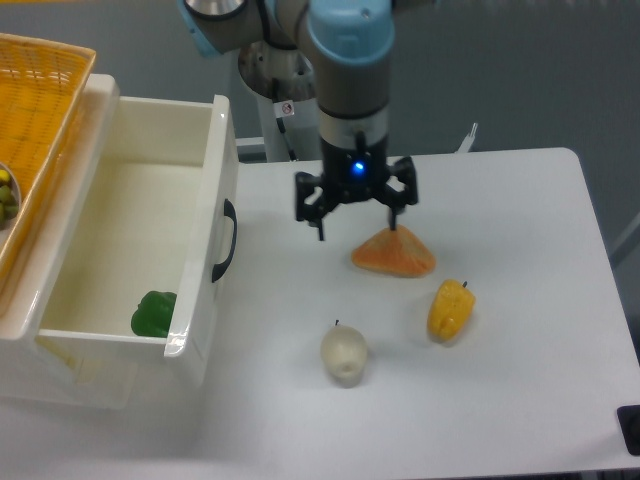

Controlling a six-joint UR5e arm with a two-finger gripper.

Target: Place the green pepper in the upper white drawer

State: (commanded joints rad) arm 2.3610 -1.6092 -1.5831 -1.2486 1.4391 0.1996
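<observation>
The green pepper [153, 313] lies inside the upper white drawer [140, 135], at its near right corner against the front panel with the curved black handle [227, 240]. My gripper [356, 226] hangs open and empty above the table to the right of the drawer, just behind the orange wedge. Its fingers are spread wide apart and hold nothing.
An orange wedge-shaped piece [394, 252] lies under the gripper's right side. A yellow pepper [450, 310] and a pale white onion-like piece [344, 354] lie nearer the front. An orange woven basket [35, 120] with small yellow-green fruits [6, 195] rests at the drawer's left.
</observation>
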